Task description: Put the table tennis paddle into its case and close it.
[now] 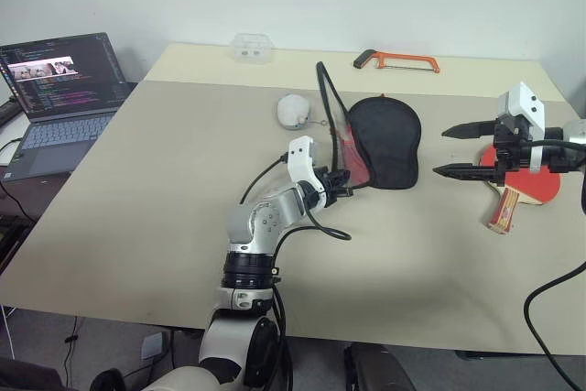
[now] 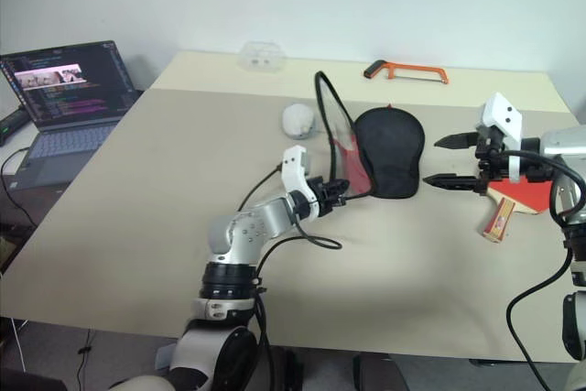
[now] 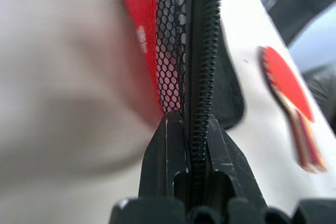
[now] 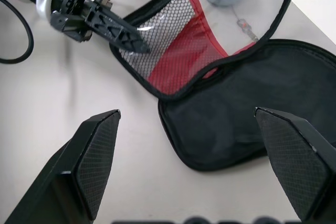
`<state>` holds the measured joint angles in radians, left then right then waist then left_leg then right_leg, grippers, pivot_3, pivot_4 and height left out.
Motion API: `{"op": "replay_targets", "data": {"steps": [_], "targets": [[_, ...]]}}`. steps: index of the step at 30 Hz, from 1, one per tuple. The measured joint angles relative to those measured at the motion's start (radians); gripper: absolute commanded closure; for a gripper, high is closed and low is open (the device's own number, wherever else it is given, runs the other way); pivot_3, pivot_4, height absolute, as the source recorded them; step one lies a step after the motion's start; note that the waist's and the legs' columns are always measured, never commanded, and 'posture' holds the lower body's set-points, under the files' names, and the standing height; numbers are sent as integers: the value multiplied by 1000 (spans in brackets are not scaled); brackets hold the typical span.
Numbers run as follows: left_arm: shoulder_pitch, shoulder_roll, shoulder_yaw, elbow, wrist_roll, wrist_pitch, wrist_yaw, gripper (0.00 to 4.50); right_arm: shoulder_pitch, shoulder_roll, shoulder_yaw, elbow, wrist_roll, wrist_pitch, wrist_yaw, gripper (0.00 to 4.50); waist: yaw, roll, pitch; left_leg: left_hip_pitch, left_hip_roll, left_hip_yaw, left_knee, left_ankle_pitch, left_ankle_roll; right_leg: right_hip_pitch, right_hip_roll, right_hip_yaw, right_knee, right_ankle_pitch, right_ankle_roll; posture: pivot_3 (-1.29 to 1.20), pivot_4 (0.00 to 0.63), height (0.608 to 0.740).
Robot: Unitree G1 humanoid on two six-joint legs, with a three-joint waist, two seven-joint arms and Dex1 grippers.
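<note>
The case (image 1: 385, 139) lies unzipped in the middle of the table, its black half flat. Its red and mesh flap (image 4: 173, 51) stands up on edge. My left gripper (image 1: 346, 180) is shut on the zipper rim of that flap, the teeth running between its fingers (image 3: 168, 150). The table tennis paddle (image 1: 547, 187) lies flat at the right, red blade up, wooden handle toward the near edge. My right gripper (image 1: 458, 151) hovers open between the paddle and the case, pointing at the case, with nothing between its fingers (image 4: 97, 145).
An orange-framed hacksaw (image 1: 398, 62) lies at the far edge. A white rounded object (image 1: 293, 111) sits just left of the case, and a clear plastic box (image 1: 253, 46) behind it. An open laptop (image 1: 59, 89) stands off the table's left side.
</note>
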<state>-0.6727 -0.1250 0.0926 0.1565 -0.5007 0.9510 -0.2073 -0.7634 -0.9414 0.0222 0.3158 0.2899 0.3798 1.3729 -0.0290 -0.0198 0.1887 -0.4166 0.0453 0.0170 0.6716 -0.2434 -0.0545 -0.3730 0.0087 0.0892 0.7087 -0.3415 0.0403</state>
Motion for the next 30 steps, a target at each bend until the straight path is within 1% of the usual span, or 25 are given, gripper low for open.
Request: {"op": "replay_targets", "data": {"steps": [5, 9, 15, 18, 20, 22, 23, 28, 30], "targets": [[-17, 0, -51, 63, -9, -29, -52, 4464, 1, -1, 0, -1, 0, 2, -1, 0, 0, 0, 0, 0, 0, 0, 0, 0, 0, 0, 0, 0, 0, 0, 0, 0, 150, 740], [-41, 0, -60, 130, -9, -68, -85, 4464, 1, -2, 0, -1, 0, 2, -1, 0, 0, 0, 0, 0, 0, 0, 0, 0, 0, 0, 0, 0, 0, 0, 0, 0, 150, 740], [-55, 5, -68, 150, -8, -97, -114, 4464, 4, -3, -1, -4, 0, 5, -2, 0, 0, 0, 0, 0, 0, 0, -1, 0, 0, 0, 0, 0, -1, 0, 0, 0, 150, 740], [-56, 39, -81, 118, -1, -94, -115, 4464, 4, -4, -1, -6, 1, 6, -1, 0, 0, 0, 0, 0, 0, 0, -1, 0, 0, 0, 0, 0, -1, 0, 0, 0, 150, 740], [-55, 79, -81, 73, 0, -84, -114, 4464, 4, -4, -1, -6, 1, 6, -1, 0, -4, 0, 0, 0, 0, 0, -2, 0, 0, 0, 0, 0, -1, 0, 0, 0, 150, 740], [-53, 120, -69, 28, -2, -63, -111, 3908, 4, -4, -1, -6, 1, 6, -1, 0, -5, 0, 0, 1, 1, 0, -2, 0, 0, 0, 0, 0, -1, 0, 0, 0, 150, 740], [-49, 135, -60, 5, -3, -53, -111, 3712, 4, -4, -1, -6, 0, 6, -1, 0, -4, 0, 0, 1, 1, 0, -2, 0, 0, 0, 0, 0, -1, 0, 0, 0, 150, 740], [-23, 216, -52, -81, -9, 45, -113, 1887, 2, 2, 0, -3, 0, 6, 0, 0, -1, 0, 0, 0, 1, -1, -2, 0, 0, 0, -1, 0, -2, 0, 0, 0, 150, 740], [-12, 230, -55, -98, -10, 74, -118, 1138, 2, 5, 0, 1, 0, 6, 0, 0, -1, 0, 0, 0, 1, -1, -2, 0, 0, 0, -1, -1, -2, 0, 0, 0, 150, 740]]}}
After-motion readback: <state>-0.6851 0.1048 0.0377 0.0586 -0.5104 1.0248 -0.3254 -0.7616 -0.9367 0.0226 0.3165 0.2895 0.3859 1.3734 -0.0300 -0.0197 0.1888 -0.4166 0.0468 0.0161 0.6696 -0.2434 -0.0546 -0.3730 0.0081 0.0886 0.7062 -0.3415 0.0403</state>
